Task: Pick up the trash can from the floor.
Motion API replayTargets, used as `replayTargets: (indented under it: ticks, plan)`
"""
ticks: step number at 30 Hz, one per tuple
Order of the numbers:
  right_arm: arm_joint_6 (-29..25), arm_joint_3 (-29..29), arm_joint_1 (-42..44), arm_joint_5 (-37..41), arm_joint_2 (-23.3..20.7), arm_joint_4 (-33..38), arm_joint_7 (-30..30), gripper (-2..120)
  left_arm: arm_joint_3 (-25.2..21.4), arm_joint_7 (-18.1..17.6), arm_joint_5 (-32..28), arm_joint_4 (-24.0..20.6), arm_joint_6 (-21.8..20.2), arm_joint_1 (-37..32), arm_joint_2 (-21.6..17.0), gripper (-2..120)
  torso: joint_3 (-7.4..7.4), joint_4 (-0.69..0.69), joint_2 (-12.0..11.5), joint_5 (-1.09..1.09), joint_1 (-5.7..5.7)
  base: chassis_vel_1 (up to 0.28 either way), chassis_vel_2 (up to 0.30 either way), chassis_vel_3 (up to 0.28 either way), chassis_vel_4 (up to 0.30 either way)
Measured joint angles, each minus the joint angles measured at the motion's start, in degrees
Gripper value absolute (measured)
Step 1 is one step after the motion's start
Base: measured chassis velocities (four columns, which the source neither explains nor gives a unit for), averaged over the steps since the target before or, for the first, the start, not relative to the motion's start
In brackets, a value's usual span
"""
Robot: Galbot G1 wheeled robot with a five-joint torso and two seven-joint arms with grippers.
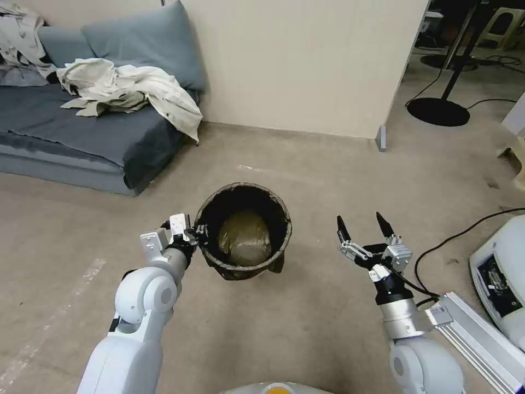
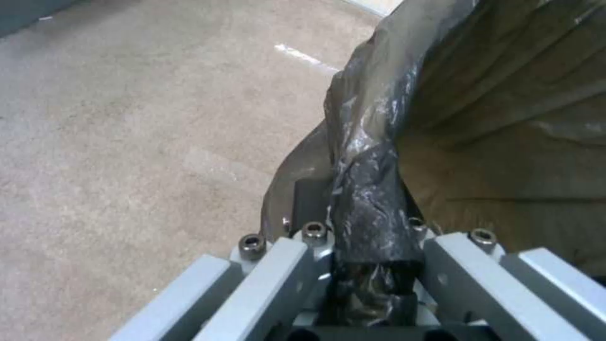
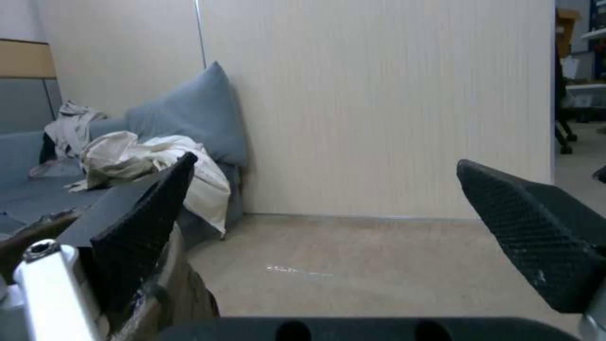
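Dark crinkled bag lines the bin (image 1: 244,232), which stands on the floor (image 1: 306,323) out in the open, in front of the wall (image 1: 295,60) and off the near corner of the sofa (image 1: 82,137). At the bin's left rim the left gripper (image 1: 199,234) is clamped on the bag, and the left wrist view shows its fingers (image 2: 278,265) pinching the folded bag (image 2: 372,222). To the bin's right, well apart from it, the right gripper (image 1: 363,227) hangs above the floor with its black fingertips (image 3: 537,237) spread wide and holding nothing.
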State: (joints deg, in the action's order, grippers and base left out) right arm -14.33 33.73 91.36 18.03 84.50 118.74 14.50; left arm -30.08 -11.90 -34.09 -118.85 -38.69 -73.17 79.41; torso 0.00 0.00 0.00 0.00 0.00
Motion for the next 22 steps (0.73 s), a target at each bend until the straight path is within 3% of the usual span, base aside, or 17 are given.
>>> replayTargets:
  ticks: [22]
  plan:
    - [-0.1,0.0,-0.1,0.2,-0.2,-0.2,0.1,100,-0.2,0.3,0.2,-0.3,0.2,-0.1,0.1,2,0.0,0.0,0.0,0.0,0.0,0.0,0.0,0.0,0.0]
